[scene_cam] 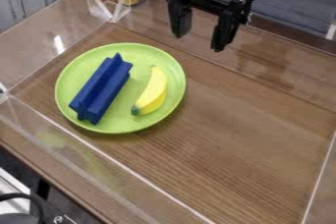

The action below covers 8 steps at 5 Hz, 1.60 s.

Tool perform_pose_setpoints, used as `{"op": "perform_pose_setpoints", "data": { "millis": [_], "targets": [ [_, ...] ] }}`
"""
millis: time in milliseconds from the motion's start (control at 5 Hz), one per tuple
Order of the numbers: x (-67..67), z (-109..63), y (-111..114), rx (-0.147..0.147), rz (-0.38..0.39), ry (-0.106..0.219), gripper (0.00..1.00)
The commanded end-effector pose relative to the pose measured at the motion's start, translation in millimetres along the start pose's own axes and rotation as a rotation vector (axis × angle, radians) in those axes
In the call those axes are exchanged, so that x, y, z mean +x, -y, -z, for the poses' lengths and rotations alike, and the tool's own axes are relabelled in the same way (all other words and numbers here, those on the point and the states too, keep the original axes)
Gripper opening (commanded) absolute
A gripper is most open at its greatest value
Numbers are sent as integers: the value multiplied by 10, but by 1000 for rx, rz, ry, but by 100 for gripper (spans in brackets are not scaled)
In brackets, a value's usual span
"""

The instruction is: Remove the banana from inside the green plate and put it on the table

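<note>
table point(223, 159) – bare front | green plate point(82, 67) – banana point(153, 90), blue block point(101, 87) | pincer point(202, 33) spread, aloft

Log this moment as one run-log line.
gripper: open, empty, above table | banana: on green plate beside blue block | step: grasp not yet begun

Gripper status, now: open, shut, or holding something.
Black two-fingered gripper: open, holding nothing, hanging above the brown wood-grain table, apart from the small yellow toy banana.
</note>
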<state>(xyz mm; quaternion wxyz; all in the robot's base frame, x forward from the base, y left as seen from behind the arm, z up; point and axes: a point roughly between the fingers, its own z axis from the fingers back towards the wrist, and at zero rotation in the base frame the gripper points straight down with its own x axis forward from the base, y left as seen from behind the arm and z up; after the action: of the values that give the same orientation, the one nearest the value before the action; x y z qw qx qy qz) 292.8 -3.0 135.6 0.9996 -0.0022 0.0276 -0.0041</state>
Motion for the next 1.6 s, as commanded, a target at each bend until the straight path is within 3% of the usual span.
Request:
{"op": "perform_pose_setpoints", "data": {
  "millis": [0,400,1400],
  "targets": [
    [-11,60,-25,2,-5,-7,100],
    [-85,142,-178,13,-16,12,100],
    [-213,317,-410,28,-40,-9,100]
  ]
}}
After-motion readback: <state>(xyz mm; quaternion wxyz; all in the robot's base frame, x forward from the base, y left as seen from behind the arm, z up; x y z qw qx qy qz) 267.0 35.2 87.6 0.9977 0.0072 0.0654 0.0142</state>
